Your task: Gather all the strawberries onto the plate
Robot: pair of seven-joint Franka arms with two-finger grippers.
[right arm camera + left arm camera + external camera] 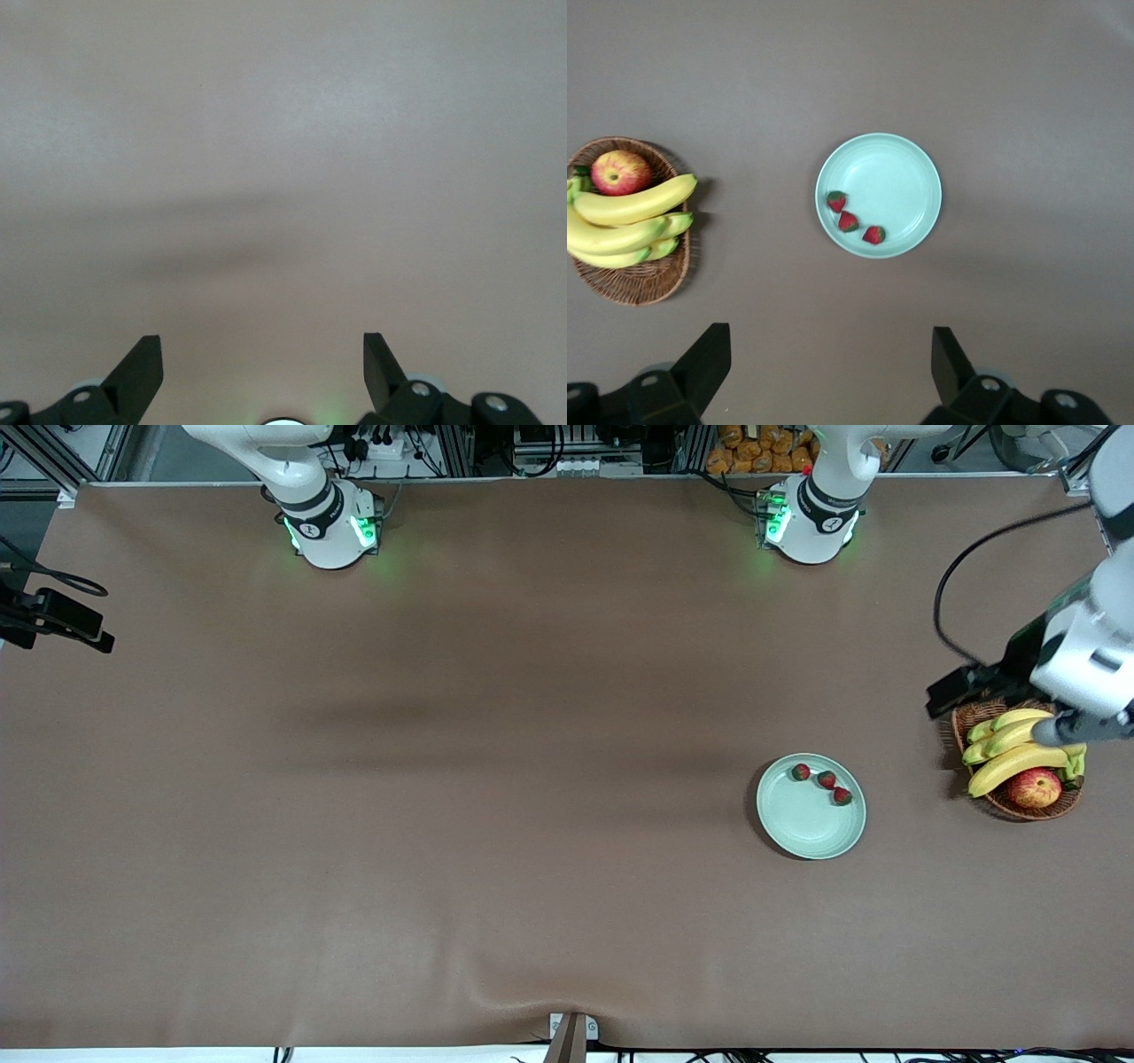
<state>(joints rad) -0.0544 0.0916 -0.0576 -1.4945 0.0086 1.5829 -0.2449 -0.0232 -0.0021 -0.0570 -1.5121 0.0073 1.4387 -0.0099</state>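
Three tiny red strawberries with dark green caps (826,781) sitting in a row inside the round pale mint-green plate (802,828), close to the rim that is farther from the front camera. All three on the plate, none out on the brown counter (443,779). Each berry close to the next, too small to tell if touching. Plate flat on the counter, toward the left arm's end.

Near the plate, still closer to the left arm's end of the counter, a brown woven wicker basket (966,717). Inside it a bunch of yellow bananas with green tips (1010,757) and a red-yellow apple (1034,787). Apple tucked against the bananas, on the side nearer the front camera. Basket and plate apart, with bare counter between.

Left gripper (830,354) up in the air, looking down on plate and basket, black fingers (704,359) spread wide apart, holding nothing.

Right gripper (263,354) up over bare brown counter, black fingers (142,363) spread wide apart too, holding nothing. Only plain counter and soft shadows under it.
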